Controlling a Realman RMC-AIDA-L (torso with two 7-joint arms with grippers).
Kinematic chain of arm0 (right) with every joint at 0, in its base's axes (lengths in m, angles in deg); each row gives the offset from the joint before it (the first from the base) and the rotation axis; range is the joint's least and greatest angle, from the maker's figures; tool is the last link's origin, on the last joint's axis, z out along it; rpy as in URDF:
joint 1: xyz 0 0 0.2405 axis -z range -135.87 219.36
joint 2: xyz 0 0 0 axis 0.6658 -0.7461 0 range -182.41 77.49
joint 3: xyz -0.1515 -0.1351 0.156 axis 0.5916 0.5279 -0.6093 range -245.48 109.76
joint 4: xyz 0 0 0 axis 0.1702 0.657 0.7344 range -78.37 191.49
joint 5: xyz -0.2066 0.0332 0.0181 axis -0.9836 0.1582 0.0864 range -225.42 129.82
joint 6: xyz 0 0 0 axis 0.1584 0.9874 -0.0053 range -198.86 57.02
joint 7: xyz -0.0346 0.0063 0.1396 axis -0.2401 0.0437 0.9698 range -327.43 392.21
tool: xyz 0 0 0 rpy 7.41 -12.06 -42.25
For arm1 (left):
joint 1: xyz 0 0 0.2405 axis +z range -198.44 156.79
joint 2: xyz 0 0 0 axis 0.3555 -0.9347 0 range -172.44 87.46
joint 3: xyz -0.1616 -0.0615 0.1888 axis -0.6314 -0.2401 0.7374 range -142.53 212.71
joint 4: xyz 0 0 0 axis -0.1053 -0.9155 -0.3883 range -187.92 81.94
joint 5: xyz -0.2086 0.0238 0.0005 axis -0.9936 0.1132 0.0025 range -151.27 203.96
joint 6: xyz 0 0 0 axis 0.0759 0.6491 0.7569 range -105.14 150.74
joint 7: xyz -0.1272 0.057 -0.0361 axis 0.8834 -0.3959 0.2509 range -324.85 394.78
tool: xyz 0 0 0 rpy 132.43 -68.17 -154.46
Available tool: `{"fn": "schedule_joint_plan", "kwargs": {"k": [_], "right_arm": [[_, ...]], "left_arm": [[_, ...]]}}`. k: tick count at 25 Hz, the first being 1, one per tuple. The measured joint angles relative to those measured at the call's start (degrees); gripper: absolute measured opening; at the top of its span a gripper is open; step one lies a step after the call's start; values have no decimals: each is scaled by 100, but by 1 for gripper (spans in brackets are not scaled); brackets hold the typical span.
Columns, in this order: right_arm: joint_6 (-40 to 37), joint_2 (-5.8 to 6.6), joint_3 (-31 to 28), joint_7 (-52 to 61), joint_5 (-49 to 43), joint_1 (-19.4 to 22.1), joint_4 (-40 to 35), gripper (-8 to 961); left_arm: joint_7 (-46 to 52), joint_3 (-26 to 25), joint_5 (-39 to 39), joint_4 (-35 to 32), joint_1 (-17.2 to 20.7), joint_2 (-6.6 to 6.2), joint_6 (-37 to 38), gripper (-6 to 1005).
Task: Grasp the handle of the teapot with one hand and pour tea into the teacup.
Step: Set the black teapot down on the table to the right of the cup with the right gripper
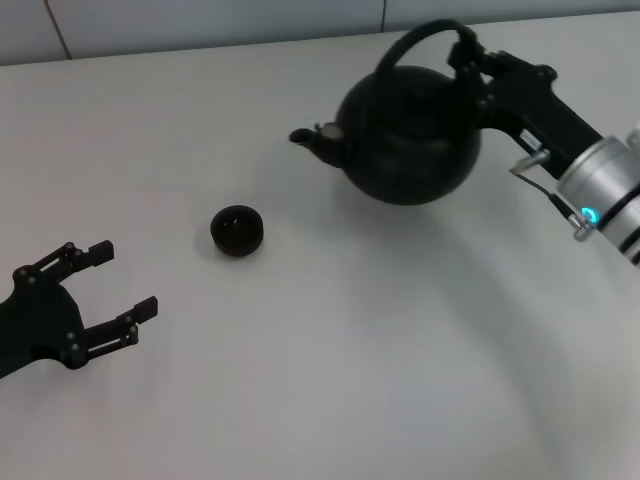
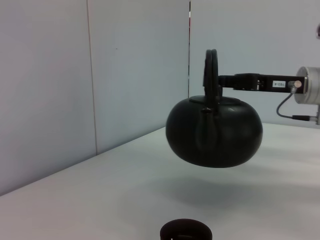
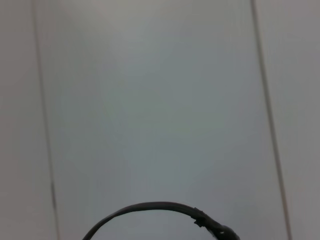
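Observation:
The round black teapot [image 1: 408, 135] hangs in the air at the back right of the table, its spout [image 1: 312, 138] pointing left toward the teacup. My right gripper [image 1: 468, 52] is shut on the arched handle [image 1: 420, 36] at its right end. The left wrist view shows the teapot [image 2: 215, 131] lifted clear of the table, with a shadow beneath it and the right gripper [image 2: 220, 82] holding the handle [image 2: 211, 70]. The small black teacup [image 1: 238, 231] stands on the table left of and nearer than the teapot. My left gripper [image 1: 118, 290] rests open at the front left, away from both.
The white table [image 1: 350, 360] runs back to a pale wall [image 1: 200, 25]. The teacup's rim [image 2: 185, 231] shows at the lower edge of the left wrist view. The right wrist view shows only the handle's arc [image 3: 160, 210] against the wall.

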Motion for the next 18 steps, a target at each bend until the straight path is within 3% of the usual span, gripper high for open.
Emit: {"fn": "schedule_joint_plan", "kwargs": {"k": [9, 18], "right_arm": [[-32, 9, -342, -58, 11, 351, -25, 97], [136, 21, -396, -93, 12, 453, -56, 97]], "left_arm": [[-11, 0, 0, 0, 0, 2, 0, 856], [-11, 0, 0, 0, 6, 2, 3, 855]]}}
